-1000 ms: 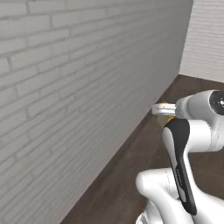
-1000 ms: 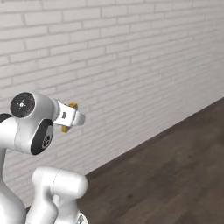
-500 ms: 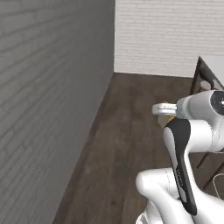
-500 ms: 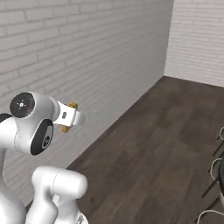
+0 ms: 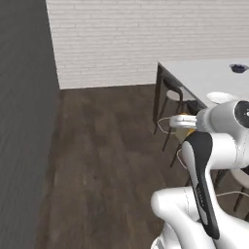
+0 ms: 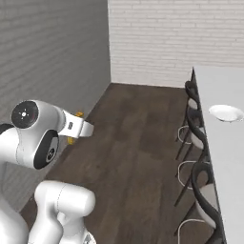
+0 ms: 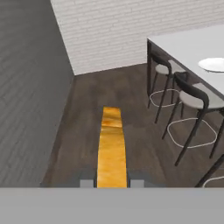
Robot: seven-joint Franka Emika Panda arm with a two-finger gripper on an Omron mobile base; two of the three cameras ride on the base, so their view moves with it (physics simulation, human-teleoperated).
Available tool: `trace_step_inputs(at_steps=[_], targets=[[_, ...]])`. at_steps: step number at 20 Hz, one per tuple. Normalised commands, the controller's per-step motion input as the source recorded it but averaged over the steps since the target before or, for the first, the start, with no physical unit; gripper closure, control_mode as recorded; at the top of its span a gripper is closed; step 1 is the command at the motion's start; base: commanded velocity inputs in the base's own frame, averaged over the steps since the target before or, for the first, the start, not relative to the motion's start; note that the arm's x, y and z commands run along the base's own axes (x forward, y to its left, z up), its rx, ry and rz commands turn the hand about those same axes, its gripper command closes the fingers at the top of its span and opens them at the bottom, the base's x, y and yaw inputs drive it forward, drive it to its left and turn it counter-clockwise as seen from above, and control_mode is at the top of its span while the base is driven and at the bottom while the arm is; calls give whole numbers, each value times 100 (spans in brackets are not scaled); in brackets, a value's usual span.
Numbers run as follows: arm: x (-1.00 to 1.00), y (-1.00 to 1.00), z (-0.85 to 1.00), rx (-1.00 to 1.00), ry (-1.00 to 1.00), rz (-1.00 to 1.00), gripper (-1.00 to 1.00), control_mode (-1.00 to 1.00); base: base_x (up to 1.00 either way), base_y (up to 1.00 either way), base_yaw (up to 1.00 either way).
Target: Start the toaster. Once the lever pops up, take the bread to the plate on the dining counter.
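The bread point(image 7: 112, 151), an orange-yellow slice seen edge-on in the hand view, was clamped between the two fingers of the hand point(image 7: 112, 183), sticking forward from them above the dark wooden floor point(image 7: 131, 109) and touching nothing else. In the left base view the hand point(image 5: 181, 121) sat at the end of the white arm, with a little of the yellow slice showing just below it; in the right base view the hand point(image 6: 77, 127) pointed out from the arm with a small orange edge of the bread point(image 6: 76, 116) peeking beside it. The plate point(image 6: 226, 113), round and white, lay on the white tabletop point(image 6: 224, 147) of the dining counter, near the long edge that faces the chairs and well apart from the held slice. In the hand view the plate point(image 7: 214, 64) appeared at the right, close to that same edge of the tabletop point(image 7: 188, 46), and in the left base view the plate point(image 5: 221, 97) showed just above the arm. Dark chairs point(image 6: 196, 138) with pale seats stood in a row along the counter's edge, on the floor. A small dark bowl point(image 5: 239, 68) rested farther along the tabletop, away from the plate. Grey and white brick walls point(image 5: 136, 39) closed the room behind.
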Motion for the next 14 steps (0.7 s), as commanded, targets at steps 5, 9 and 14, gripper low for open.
trace_step_inputs(at_steps=[5,9,14], targets=[[0,0,0,0,0,0,100,100,78,2,-57],[0,0,0,0,0,0,100,100,76,13,-57],[0,0,0,0,0,0,100,100,69,35,-58]])
